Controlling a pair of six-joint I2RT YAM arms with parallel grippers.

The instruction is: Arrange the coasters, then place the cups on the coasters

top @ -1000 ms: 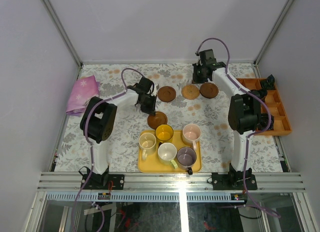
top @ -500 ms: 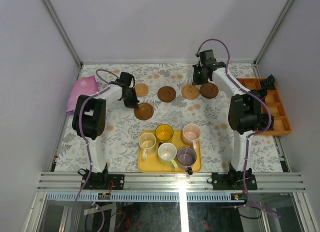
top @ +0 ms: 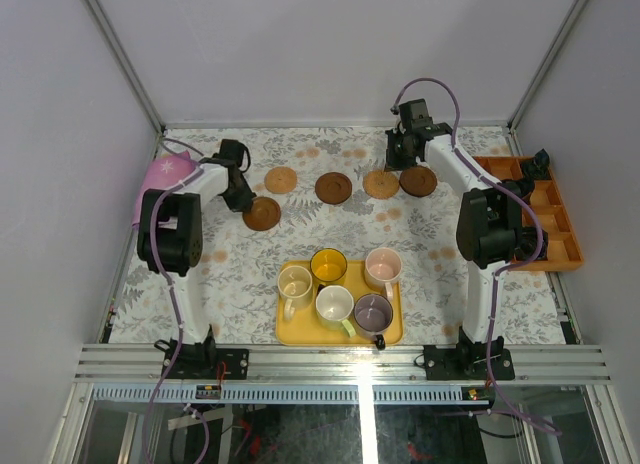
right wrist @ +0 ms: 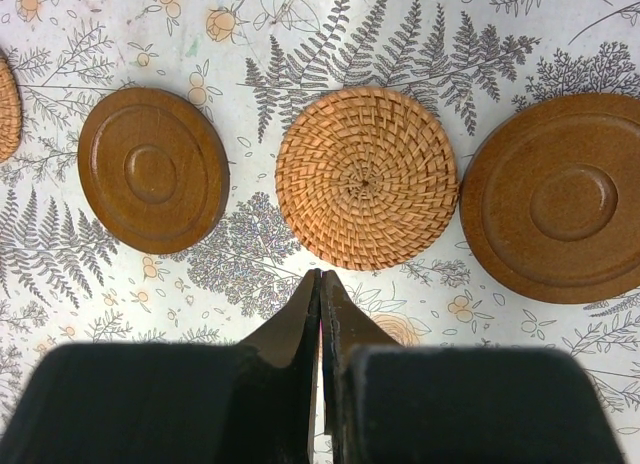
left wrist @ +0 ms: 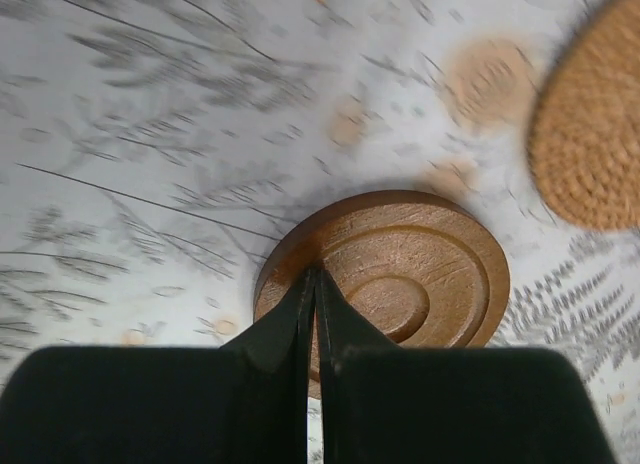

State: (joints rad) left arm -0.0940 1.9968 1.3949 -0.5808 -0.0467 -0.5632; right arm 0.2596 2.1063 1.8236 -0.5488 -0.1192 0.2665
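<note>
Five coasters lie on the floral tablecloth. A woven tan one (top: 281, 179), a dark brown one (top: 333, 187), a second woven one (top: 381, 184) and a second dark one (top: 418, 180) form a row at the back. A third dark brown coaster (top: 262, 214) (left wrist: 400, 274) lies front left of the row. My left gripper (top: 245, 197) (left wrist: 315, 272) is shut, its tips pressed on that coaster's left edge. My right gripper (top: 403, 159) (right wrist: 320, 274) hovers shut just short of the woven coaster (right wrist: 366, 177). The yellow (top: 328, 266), cream (top: 294, 282), pink (top: 383, 266), pale green-white (top: 335, 306) and purple-grey (top: 373, 312) cups stand on the yellow tray (top: 290, 334).
A pink cloth (top: 165, 179) lies at the back left, close to my left arm. An orange compartment tray (top: 548, 219) with black objects (top: 540, 162) sits along the right edge. Grey walls enclose the table on three sides.
My left gripper swept left and back, and the dark brown coaster under its tips slid with it, from just behind the yellow tray to the front left of the row. The right arm stayed put.
</note>
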